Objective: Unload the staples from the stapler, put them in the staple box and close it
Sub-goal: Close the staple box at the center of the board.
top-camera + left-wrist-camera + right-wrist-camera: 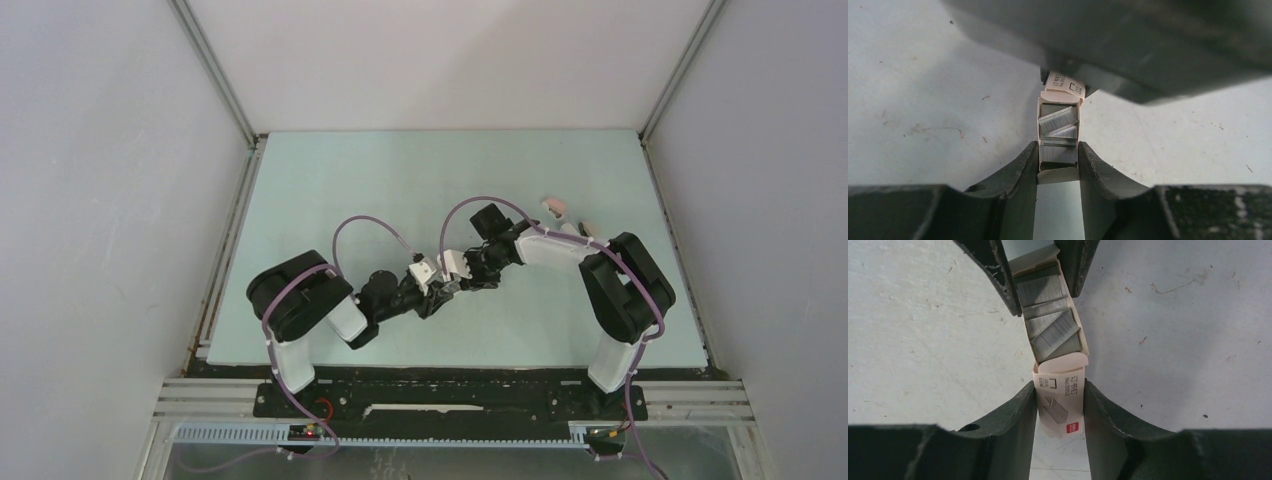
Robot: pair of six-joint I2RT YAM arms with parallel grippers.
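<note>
1. Tray (1039,120) of pale card, drawn out with one end at the mouth of its sleeve (1058,415), holds the staples (1058,125). They are grey strips lying loose and crossed over one another inside it.
2. Left gripper (1058,150) is clamped narrow on the tray's outer end. Right gripper (1059,390) is clamped on the white sleeve, which bears a red mark and a drawing of staples.
3. Count: one tray, one sleeve, and about five strips. The strips overlap, so the exact number is unclear.
4. Pink item (553,207) lies on the table beyond the right arm, too small to identify.
5. Table (400,180) is pale green and looks scuffed in the wrist views. Plain pale walls (100,200) close it in on three sides.
</note>
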